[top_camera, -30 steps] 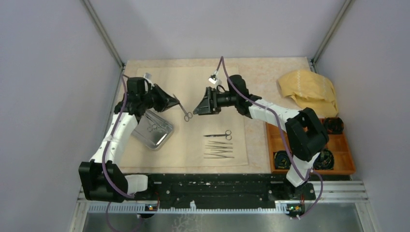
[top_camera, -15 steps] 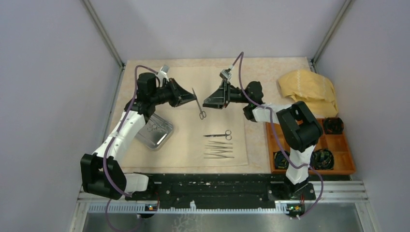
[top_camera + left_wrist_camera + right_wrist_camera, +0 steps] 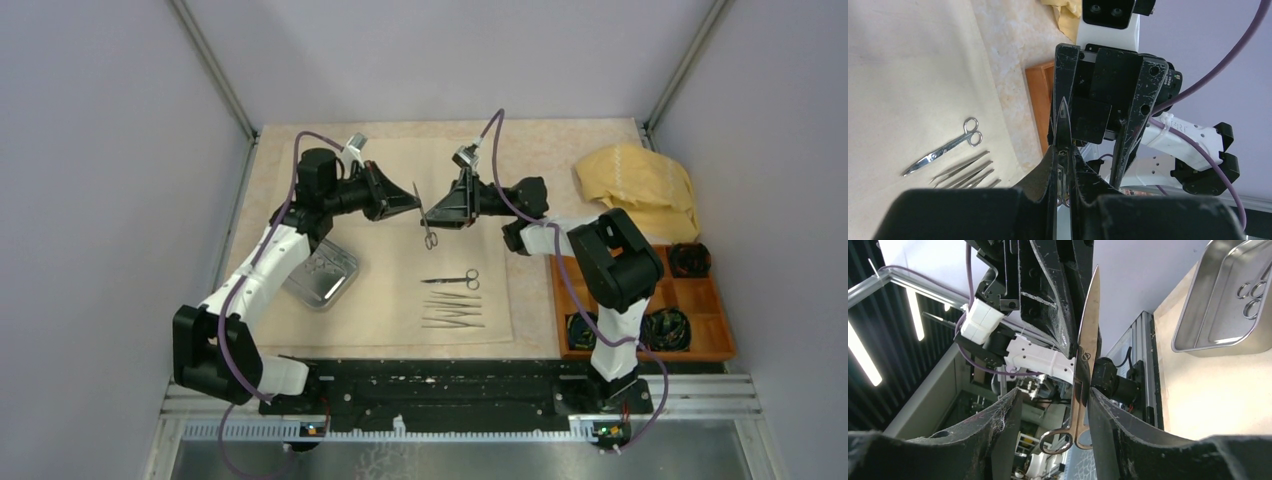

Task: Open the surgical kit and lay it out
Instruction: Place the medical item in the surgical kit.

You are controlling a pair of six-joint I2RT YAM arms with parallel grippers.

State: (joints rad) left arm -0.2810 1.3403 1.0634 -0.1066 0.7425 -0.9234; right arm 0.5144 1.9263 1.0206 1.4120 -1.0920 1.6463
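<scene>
A: From above, who has what?

B: The left tool (image 3: 410, 203) and right tool (image 3: 438, 212) meet nose to nose. The held scissors (image 3: 428, 230) hang from the left tool, rings down, right in front of the right tool.

A: And the surface, the room?

B: A pale marbled table (image 3: 570, 150) is boxed in by plain lilac-grey panels (image 3: 110, 200), with metal posts (image 3: 210, 65) at the far corners. The cream cloth sheet (image 3: 390, 290) lies flat beneath both tools. On the base side of them rest the laid-out scissors (image 3: 452, 280), then the tweezers (image 3: 452, 310) in a row. The steel tray (image 3: 335, 272) sits under the left tool's arm, on the sheet's edge. Out past the right tool's arm are a mustard cloth (image 3: 640, 188) and an orange box (image 3: 705, 300).

A: The left wrist view?

B: The left tool's fingers (image 3: 1040, 177) are pressed together on the held scissors near the pivot. The blade tip points to the back, across the front of the right tool, whose jaws stand apart. The sheet with the laid-out scissors and tweezers runs off to one side of the tool.

A: The right wrist view?

B: The right tool's fingers (image 3: 993, 435) are spread, with the held scissors between them and close against one finger. Whether they touch, I cannot tell. Beyond the tool, the tray on the sheet holds ring handles (image 3: 1252, 295). Past the table's edge are an aluminium rail (image 3: 1148, 355) and strip lights (image 3: 915, 315).
</scene>
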